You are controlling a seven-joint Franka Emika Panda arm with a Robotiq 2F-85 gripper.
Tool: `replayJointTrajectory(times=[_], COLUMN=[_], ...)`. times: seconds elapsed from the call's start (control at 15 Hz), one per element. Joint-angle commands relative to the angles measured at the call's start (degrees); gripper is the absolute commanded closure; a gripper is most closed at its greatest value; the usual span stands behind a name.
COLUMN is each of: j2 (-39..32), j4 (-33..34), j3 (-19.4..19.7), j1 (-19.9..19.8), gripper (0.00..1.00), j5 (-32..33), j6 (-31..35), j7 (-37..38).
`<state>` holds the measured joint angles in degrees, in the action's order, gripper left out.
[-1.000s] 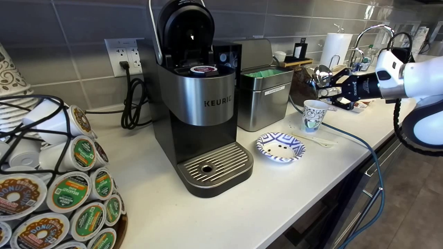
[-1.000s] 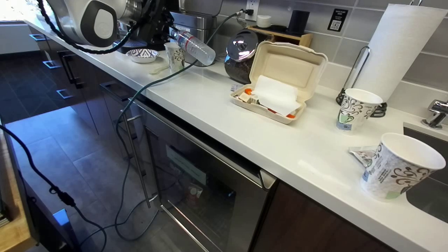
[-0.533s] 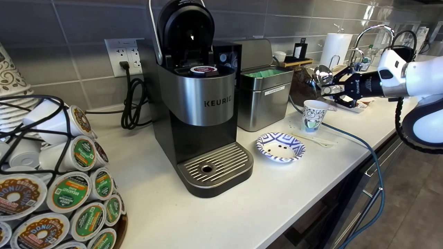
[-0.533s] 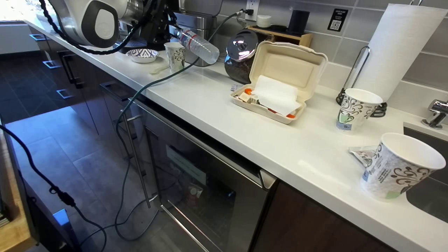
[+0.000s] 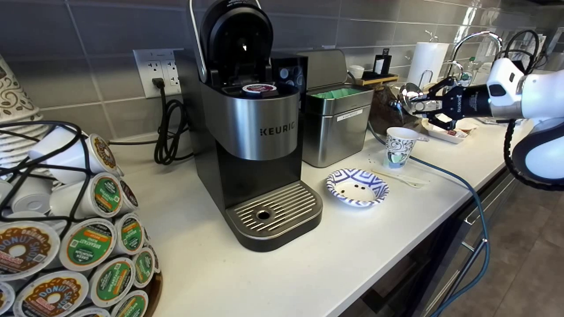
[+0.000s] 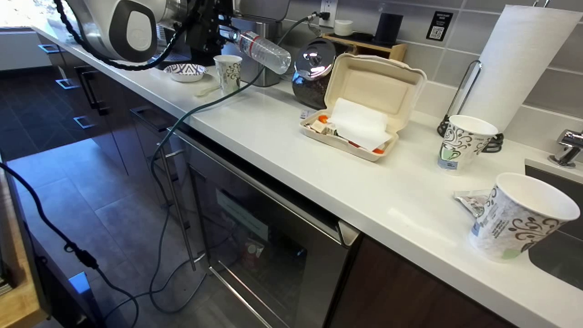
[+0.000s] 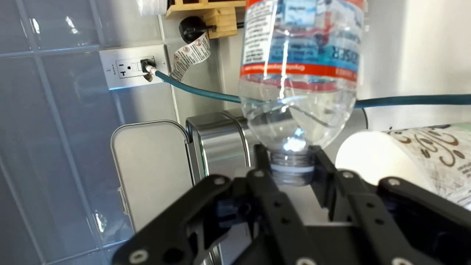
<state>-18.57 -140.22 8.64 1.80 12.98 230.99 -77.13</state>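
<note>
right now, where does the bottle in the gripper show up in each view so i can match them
In an exterior view: bottle upper right, hard to make out.
In an exterior view: bottle near the top, slightly left of center.
Wrist view: bottle in the upper part, right of center, its neck in the gripper.
Landmark in all three: the open steel bin.

The clear plastic bottle hung tilted above the table, its ringed neck pinched in the claw. A blue-and-white label with red borders wrapped its body, and the shoulder caught glints of light. In an exterior view, its base pointed to four o'clock and its neck to ten; in the wrist view, the neck pointed to six o'clock.
</note>
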Motion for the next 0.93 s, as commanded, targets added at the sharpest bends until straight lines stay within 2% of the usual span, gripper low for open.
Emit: replayJointTrajectory(times=[0.0, 0.13, 0.2, 0.47, 0.8, 0.87], j2=[-1.2, -0.85, 1.53, 2.36, 1.96, 1.07], j4=[1.65, 1.3, -1.29, -2.01, -1.31, -0.62], j3=[0.21, -0.02, -0.87, -2.3, -3.02, -3.4], j1=[-1.52, -1.34, 1.15, 2.73, 2.77, 2.4], gripper=[0.92, 0.92, 0.92, 0.92, 0.92, 0.69], j5=[3.12, 3.62, 0.37, -0.12, -0.03, 1.0], j6=[2.72, 3.04, 2.85, 3.72, 2.09, 1.99], j7=[-1.37, -1.72, -3.45, -4.22, -3.14, -1.77])
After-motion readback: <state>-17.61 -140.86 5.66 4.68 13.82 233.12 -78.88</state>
